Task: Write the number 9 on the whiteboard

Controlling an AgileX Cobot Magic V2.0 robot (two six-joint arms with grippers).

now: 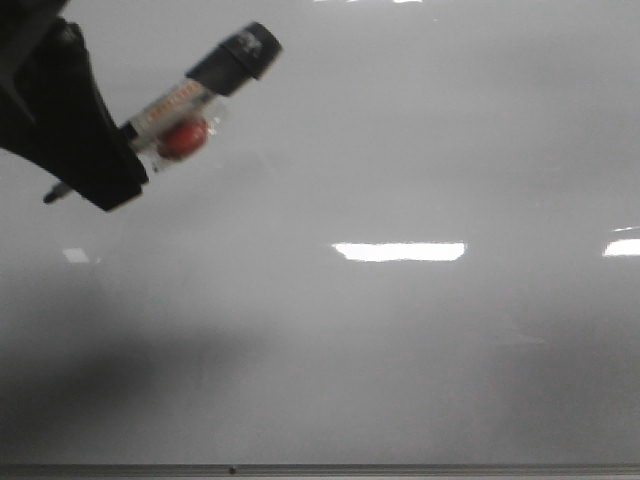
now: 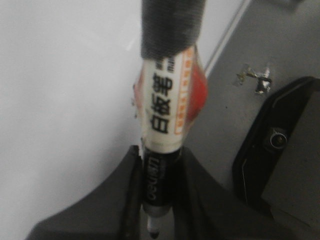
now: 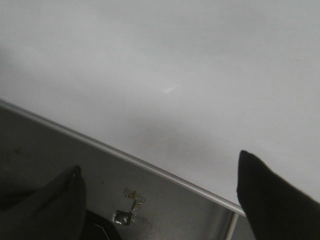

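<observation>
The whiteboard (image 1: 400,150) is a glossy pale grey surface filling the front view, with a thin grey frame edge (image 1: 400,468) along the near side. No black digit 9 shows on it in any view. My left gripper (image 1: 125,165) is at the upper left, shut on a whiteboard marker (image 1: 200,100) with a white label and a dark back end. The marker's uncapped tip (image 1: 55,193) points down-left; I cannot tell whether it touches the board. The left wrist view shows the marker (image 2: 167,100) clamped between the fingers (image 2: 125,175). My right gripper (image 3: 160,162) is open and empty over the board's edge (image 3: 125,157).
Bright glare patches (image 1: 400,251) lie on the board. Beyond the frame is a grey tabletop with foil scraps (image 2: 255,80), which also show in the right wrist view (image 3: 127,205). A black device (image 2: 280,145) sits there too. A dark shadow lies at the front view's lower left.
</observation>
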